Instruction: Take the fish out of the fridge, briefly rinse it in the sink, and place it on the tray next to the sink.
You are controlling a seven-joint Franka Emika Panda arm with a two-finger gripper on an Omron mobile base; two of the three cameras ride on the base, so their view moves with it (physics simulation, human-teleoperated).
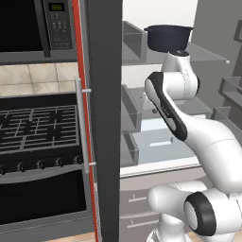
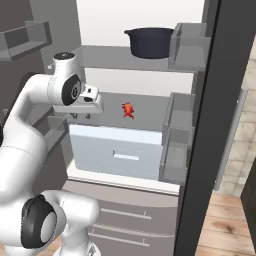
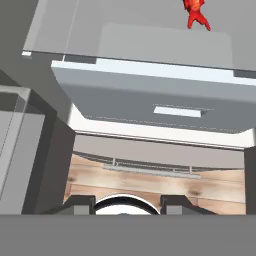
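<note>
Inside the fridge (image 2: 150, 65), the fish (image 2: 129, 110) (small, red-orange) lies shelved; end effector (image 2: 80, 116) state unclear.

The white Franka arm with dark joints (image 2: 30, 135) rises from its base and bends forward at the elbow. Its 2-finger gripper (image 2: 80, 116) points downward, the jaws' state unclear.
</note>
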